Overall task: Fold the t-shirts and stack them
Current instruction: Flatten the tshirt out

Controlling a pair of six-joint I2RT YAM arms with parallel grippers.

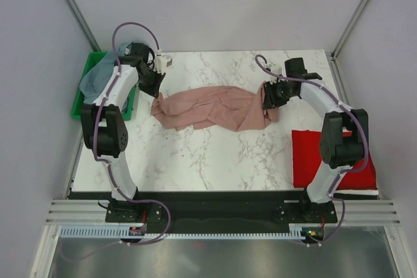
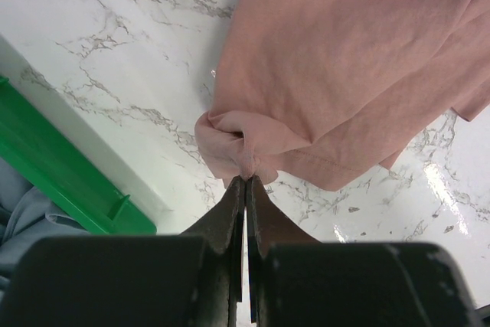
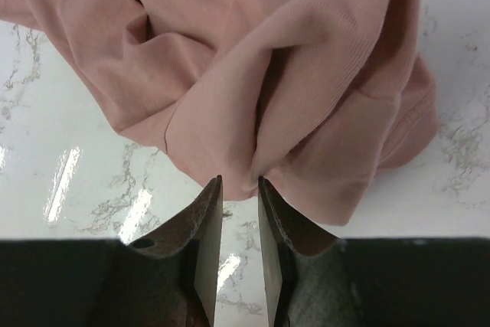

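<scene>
**Spreading the pink shirt [image 1: 215, 109]**

It lay across the tabletop's [image 1: 215, 161] far middle. The left hand [image 2: 246, 180] was clamped on its corner, likely to spread it. The right hand [image 3: 240, 181] stood slightly parted at a fold, grip unclear.

The first t-shirt [image 1: 215, 109] lies across the middle of the table [image 1: 215, 161], from 9 o'clock to 3 o'clock. My left gripper [image 1: 155, 89] is at its 9 o'clock end and my right gripper [image 1: 268, 99] is at the other end. The second t-shirt [image 1: 306, 157] lies on the table at 4 o'clock. The third t-shirt [image 1: 98, 79] sits in the bin [image 1: 85, 99], on the table at 10 o'clock.
</scene>
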